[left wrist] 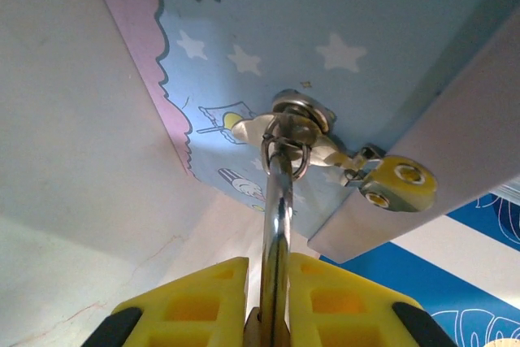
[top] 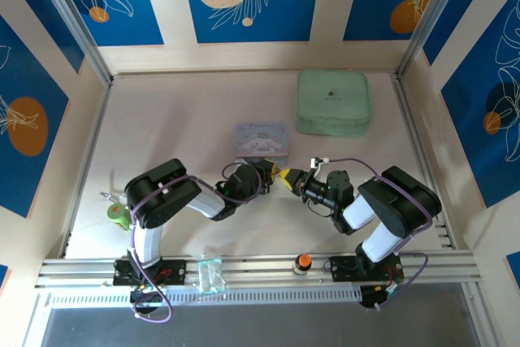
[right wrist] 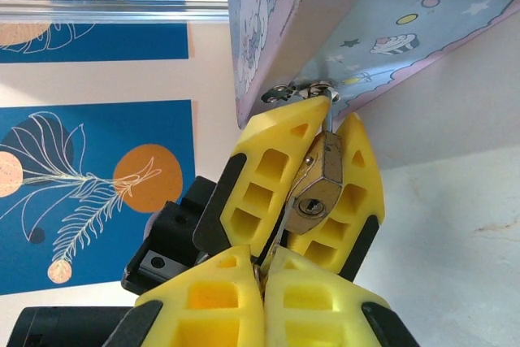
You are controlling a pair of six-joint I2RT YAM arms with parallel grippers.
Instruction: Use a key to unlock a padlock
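While the left hand (left wrist: 270, 278) clamps the tiny, likely slippery brass-yellow padlock (right wrist: 315, 193) by its flanks, the right hand (right wrist: 262, 262) hovers alongside, shut.

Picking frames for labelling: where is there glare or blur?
Left wrist: glare streaks the padlock, and the left gripper at the bottom edge looks soft. Right wrist: keyhole sharp, right gripper slightly soft. Top external: even light, no glare.

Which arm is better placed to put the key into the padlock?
Right. The right pincer grips the key, aimed at the keyhole of the padlock, which the left pincer holds.
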